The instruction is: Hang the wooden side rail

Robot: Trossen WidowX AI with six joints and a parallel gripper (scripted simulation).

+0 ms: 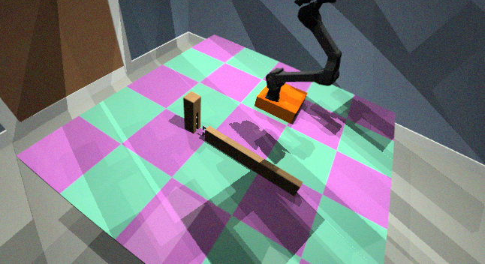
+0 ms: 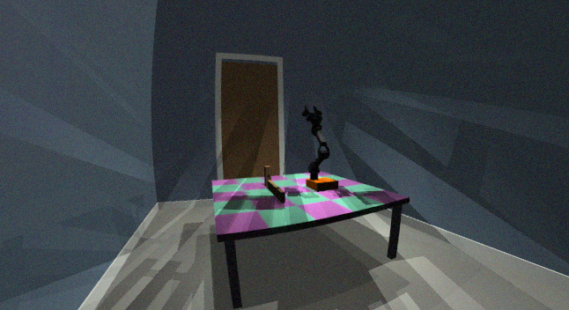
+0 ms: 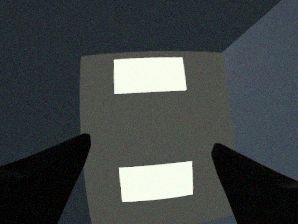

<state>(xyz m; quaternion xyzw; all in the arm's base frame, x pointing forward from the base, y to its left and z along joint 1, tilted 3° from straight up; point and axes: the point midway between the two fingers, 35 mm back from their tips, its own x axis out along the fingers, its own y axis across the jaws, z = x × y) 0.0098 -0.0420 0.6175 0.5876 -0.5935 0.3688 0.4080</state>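
Observation:
The wooden side rail (image 1: pixel 240 152) (image 2: pixel 277 191) lies on the checkered table (image 1: pixel 146 85) (image 2: pixel 247 220), its near end pointing at the headboard post. The post (image 1: pixel 188 114) (image 2: pixel 267 176) stands upright, with its slot (image 1: pixel 197 119) facing the rail. The small dark steel hooks (image 1: pixel 203 130) at the rail's end show just outside the post, low down, with a narrow gap; they do not appear to sit on the pins. The pins are too small to make out. My gripper (image 2: pixel 310 108) (image 3: pixel 153 145) is open and empty, raised high above the table, far from the rail and pointing up at the ceiling.
The arm's orange base (image 1: pixel 275 107) (image 2: pixel 318 184) stands on the table to the side of the post and rail. The arm rises above it. The wrist view shows two bright ceiling panels (image 3: pixel 150 75) (image 3: pixel 156 182). A brown door (image 1: pixel 34 36) (image 2: pixel 248 121) is in the wall behind.

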